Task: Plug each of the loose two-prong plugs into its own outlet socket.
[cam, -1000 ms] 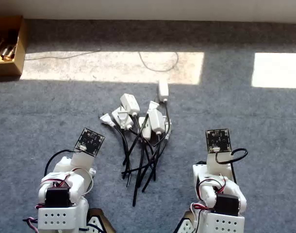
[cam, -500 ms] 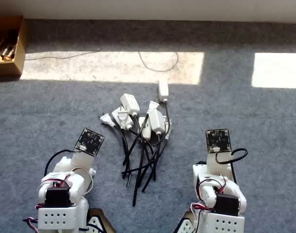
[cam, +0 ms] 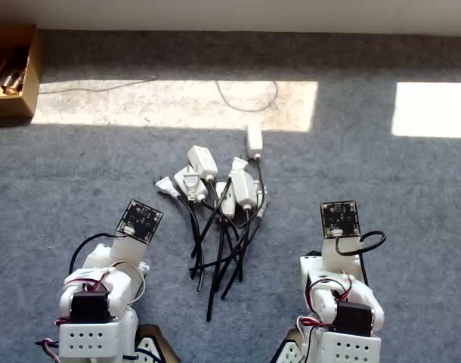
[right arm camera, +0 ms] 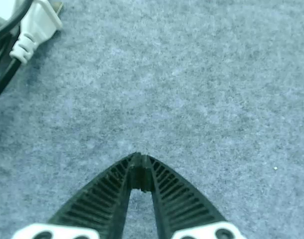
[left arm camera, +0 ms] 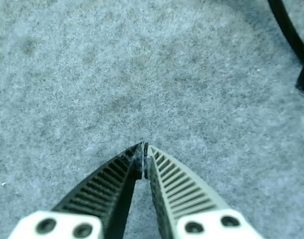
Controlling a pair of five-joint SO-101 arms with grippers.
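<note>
A tangle of white plugs and outlet sockets [cam: 215, 181] with black cords [cam: 219, 257] lies on the grey carpet between and beyond the two arms. One white socket [cam: 254, 141] sits farthest out, at the pile's far end. My left gripper [left arm camera: 143, 147] is shut, tips together over bare carpet, with black cords [left arm camera: 291, 40] off to one side. My right gripper [right arm camera: 138, 158] is shut too and holds nothing; a white two-prong plug [right arm camera: 38, 26] on a black cord lies ahead of it. In the high view both arms sit folded near the front edge, the left arm [cam: 109, 295] and the right arm [cam: 338, 295].
A wooden box [cam: 13, 72] stands at the far left. A thin grey wire [cam: 249, 102] loops across the sunlit patch behind the pile. Open carpet lies to the right of the pile and at the far right.
</note>
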